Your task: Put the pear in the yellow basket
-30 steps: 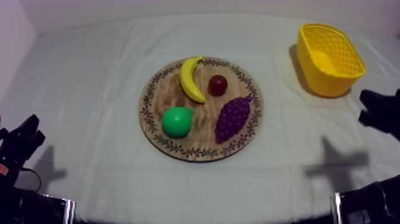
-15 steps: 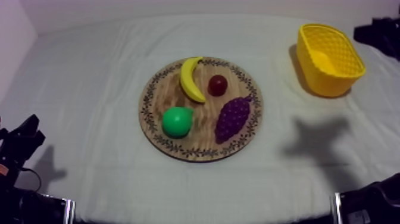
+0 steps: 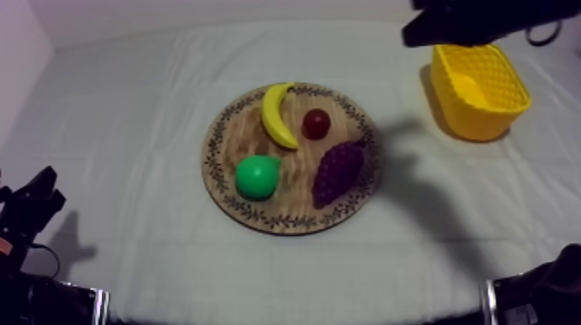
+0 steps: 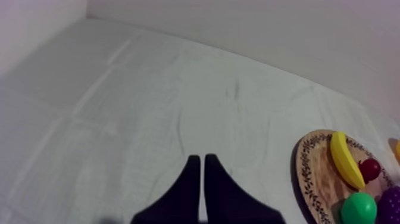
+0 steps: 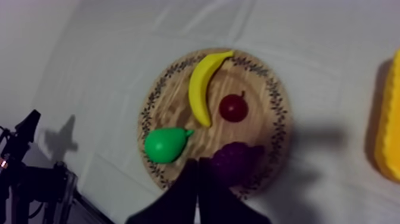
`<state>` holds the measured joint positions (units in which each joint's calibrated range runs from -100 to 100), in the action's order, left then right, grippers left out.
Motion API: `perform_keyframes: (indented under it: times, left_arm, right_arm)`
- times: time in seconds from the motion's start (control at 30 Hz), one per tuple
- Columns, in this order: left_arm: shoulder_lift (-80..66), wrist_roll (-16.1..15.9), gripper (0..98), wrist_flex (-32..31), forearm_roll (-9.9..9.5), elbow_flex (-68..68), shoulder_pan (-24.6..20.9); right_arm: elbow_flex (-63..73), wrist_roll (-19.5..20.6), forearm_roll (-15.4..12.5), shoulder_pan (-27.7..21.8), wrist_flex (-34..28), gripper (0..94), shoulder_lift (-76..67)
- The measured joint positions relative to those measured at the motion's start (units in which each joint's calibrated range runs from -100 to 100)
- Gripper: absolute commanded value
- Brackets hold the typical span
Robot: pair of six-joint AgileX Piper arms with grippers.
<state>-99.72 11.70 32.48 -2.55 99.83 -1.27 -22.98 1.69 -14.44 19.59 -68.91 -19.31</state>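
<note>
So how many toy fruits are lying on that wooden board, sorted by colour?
Yellow: 1, the banana
Green: 1, the pear
Red: 1, the small red fruit
Purple: 1, the grapes
Total: 4 fruits on the board

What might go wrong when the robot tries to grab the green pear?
1. The right claw is shut; if it does not open, it may just shove the pear across the wooden board.
2. The banana and grapes lie close beside the pear, so the claw might bump them.
3. The pear looks round and smooth, so it could slip before reaching the yellow basket.
</note>
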Motion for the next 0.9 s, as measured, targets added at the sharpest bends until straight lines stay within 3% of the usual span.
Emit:
perform_keyframes:
  times: [0.23,0.63,0.77,0.9]
  left_arm:
    - [0.0,0.0,0.1,0.0,0.00,0.0,0.0]
    - [0.0,0.0,0.1,0.0,0.00,0.0,0.0]
    - [0.0,0.0,0.1,0.0,0.00,0.0,0.0]
    - [0.0,0.0,0.1,0.0,0.00,0.0,0.0]
  right_arm:
    - [7.3,2.6,0.5,3.8,0.1,1.3,12.6]
    - [15.7,7.6,2.7,6.3,-0.7,6.9,28.8]
    - [16.7,8.6,3.1,6.5,-0.8,17.1,31.6]
    - [16.8,9.2,3.0,6.6,-1.0,35.6,32.8]
